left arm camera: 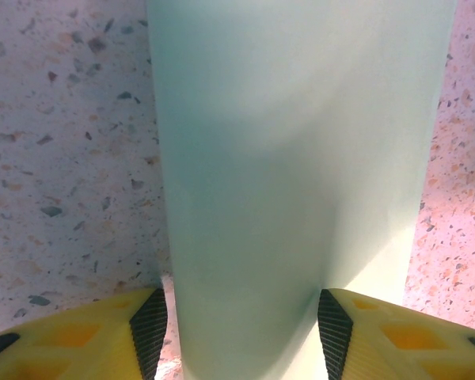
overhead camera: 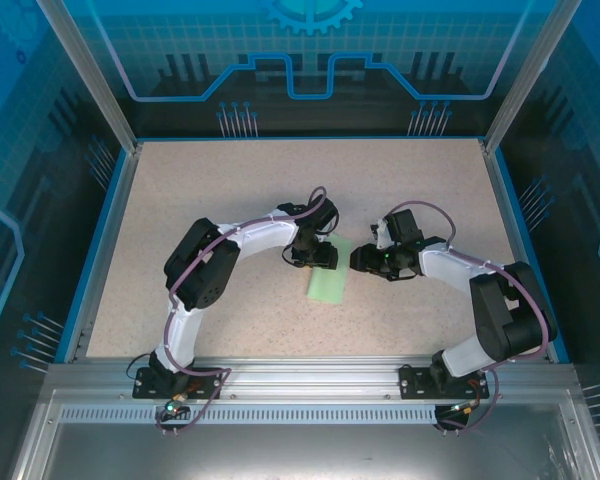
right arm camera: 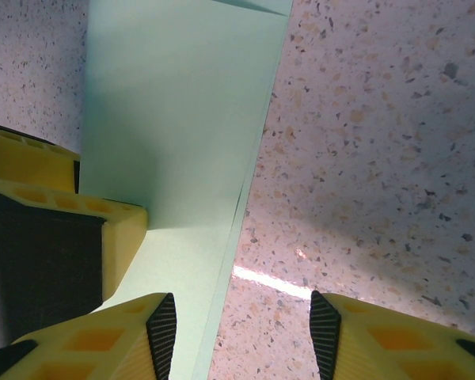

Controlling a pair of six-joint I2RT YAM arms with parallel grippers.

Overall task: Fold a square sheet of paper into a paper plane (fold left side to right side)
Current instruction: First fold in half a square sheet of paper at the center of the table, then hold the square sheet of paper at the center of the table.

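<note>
While your paper [overhead camera: 328,284] lies folded narrow on the table [overhead camera: 230,190] | left gripper [left arm camera: 241,336] half-spread astride its left edge, right gripper [right arm camera: 243,332] half-spread over its edge, nothing held | likely creasing; next you press along the fold.

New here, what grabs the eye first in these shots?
A pale green paper strip, folded narrow, lies in the middle of the speckled table. The left gripper stands open over its left long edge at the far end. The right gripper stands open over one long edge.
</note>
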